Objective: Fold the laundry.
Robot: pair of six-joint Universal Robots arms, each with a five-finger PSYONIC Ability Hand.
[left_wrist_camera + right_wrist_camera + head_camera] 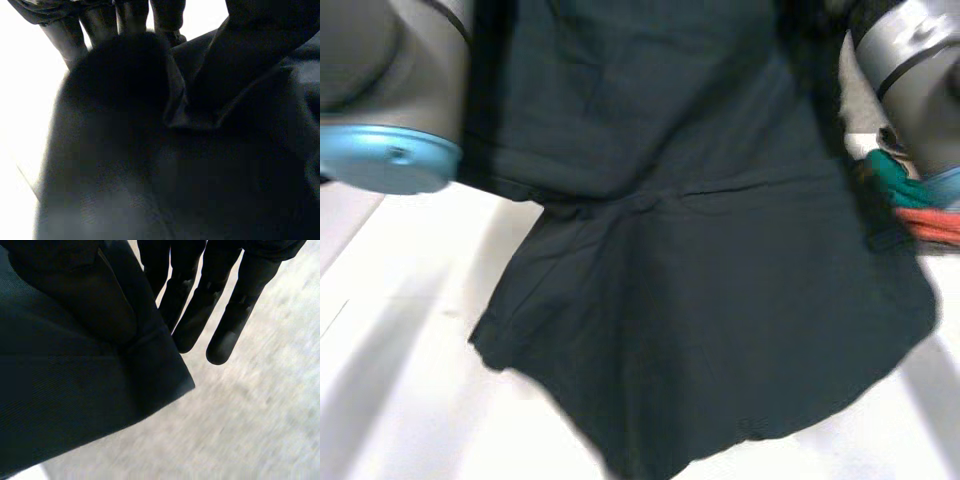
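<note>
A dark, near-black garment [700, 300] hangs lifted from the top of the head view, and its lower hem hangs in the air above the white table [400, 400]. In the left wrist view my left hand [130, 17] has its fingers behind a raised fold of the garment [150, 175], and the thumb [250, 40] presses that fold from the other side. In the right wrist view my right hand [235, 305] shows straight fingers, with a corner of the garment [65, 390] pinched at its thumb side. The left arm [380, 100] and right arm [910, 70] flank the cloth.
A green and an orange-red piece of cloth [920, 205] lie at the table's right, beside the right arm. Bare white table shows to the left of the hanging garment and along the near edge.
</note>
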